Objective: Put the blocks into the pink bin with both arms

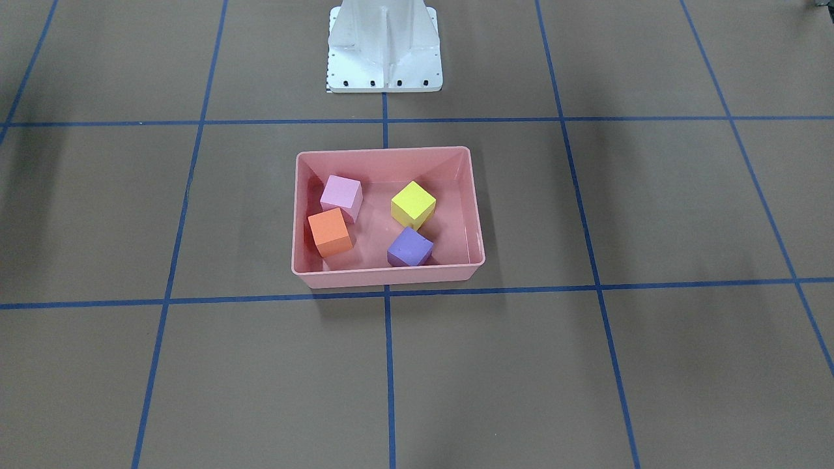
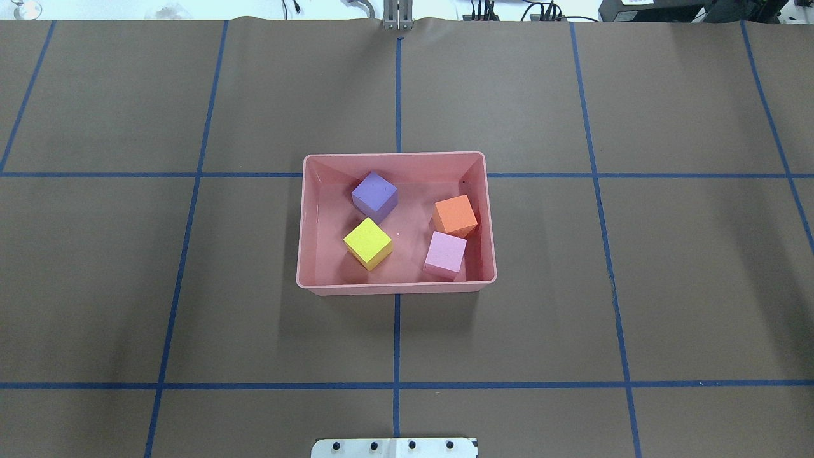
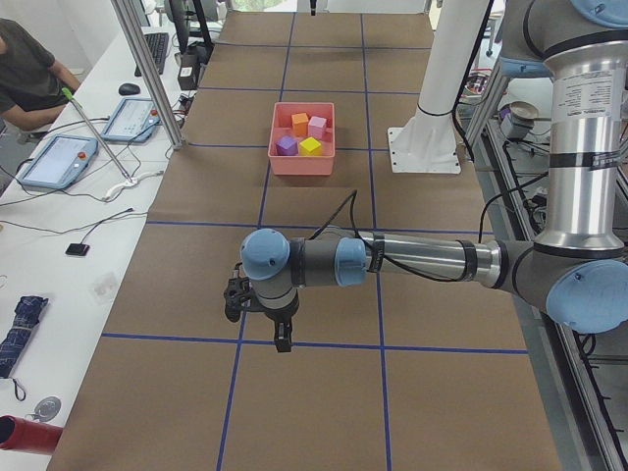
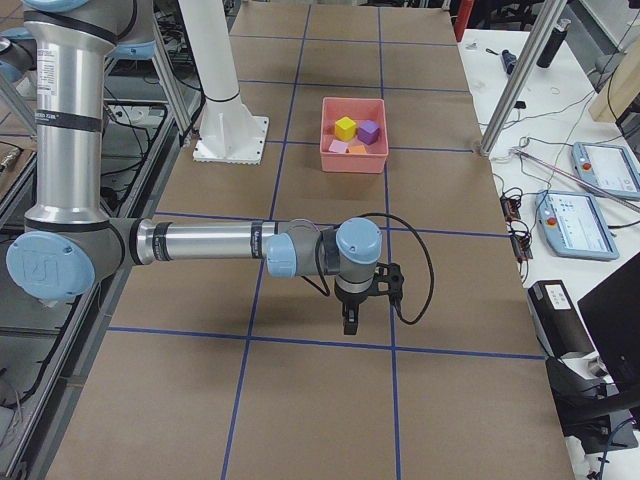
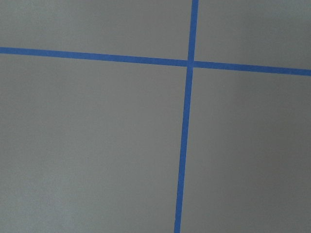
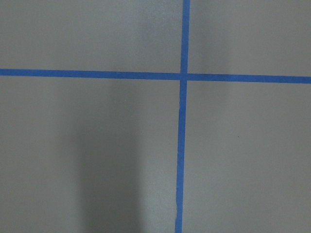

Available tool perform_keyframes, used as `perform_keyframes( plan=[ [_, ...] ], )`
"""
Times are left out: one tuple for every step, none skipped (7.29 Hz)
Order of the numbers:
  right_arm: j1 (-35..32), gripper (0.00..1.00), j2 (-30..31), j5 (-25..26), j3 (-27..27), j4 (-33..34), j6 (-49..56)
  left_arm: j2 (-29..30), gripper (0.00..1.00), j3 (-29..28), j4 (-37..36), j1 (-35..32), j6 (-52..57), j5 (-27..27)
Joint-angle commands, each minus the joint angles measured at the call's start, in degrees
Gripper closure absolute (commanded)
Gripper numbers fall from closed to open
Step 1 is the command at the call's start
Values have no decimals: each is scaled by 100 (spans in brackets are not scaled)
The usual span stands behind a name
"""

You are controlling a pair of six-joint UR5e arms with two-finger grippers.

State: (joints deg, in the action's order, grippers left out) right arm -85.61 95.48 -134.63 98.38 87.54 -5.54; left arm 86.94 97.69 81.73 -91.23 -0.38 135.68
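Pink bin (image 2: 395,287) sits well apart from both arms. Left gripper (image 3: 283,340) and right gripper (image 4: 349,322) hang above the surface (image 2: 191,286); whether either is open or closed cannot be told. Seen from overhead, the bin holds four cubes, one of each colour: purple block (image 2: 375,194) at 11 o'clock, orange block (image 2: 455,215) at 3, light pink block (image 2: 445,254) at 4, yellow block (image 2: 367,242) at 8.

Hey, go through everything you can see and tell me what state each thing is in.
pink bin: upright, holds all four cubes.
orange cube: lying in the bin.
light pink cube: lying in the bin.
yellow cube: lying in the bin.
purple cube: lying in the bin.
left tool: away from the bin, open or shut unclear.
right tool: away from the bin, open or shut unclear.
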Motion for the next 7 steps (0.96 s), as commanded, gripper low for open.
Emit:
perform_keyframes(
  plan=[
    [0, 0, -21, 7, 14, 0, 0, 33, 0, 22, -8, 0, 21, -15],
    [0, 0, -30, 15, 14, 0, 0, 33, 0, 22, -8, 0, 21, 20],
    [0, 0, -30, 16, 14, 0, -8, 7, 0, -13, 9, 0, 21, 20],
    [0, 0, -30, 16, 6, 0, -17, -19, 0, 13, 18, 0, 30, 20],
    [0, 0, -30, 16, -12, 0, -17, -28, 0, 5, 18, 0, 47, 20],
    [9, 0, -38, 7, -12, 9, -26, -28, 0, 39, 18, 0, 30, 37],
    [9, 0, -30, 15, -12, 0, -26, -28, 0, 40, 18, 0, 30, 29]
  ],
)
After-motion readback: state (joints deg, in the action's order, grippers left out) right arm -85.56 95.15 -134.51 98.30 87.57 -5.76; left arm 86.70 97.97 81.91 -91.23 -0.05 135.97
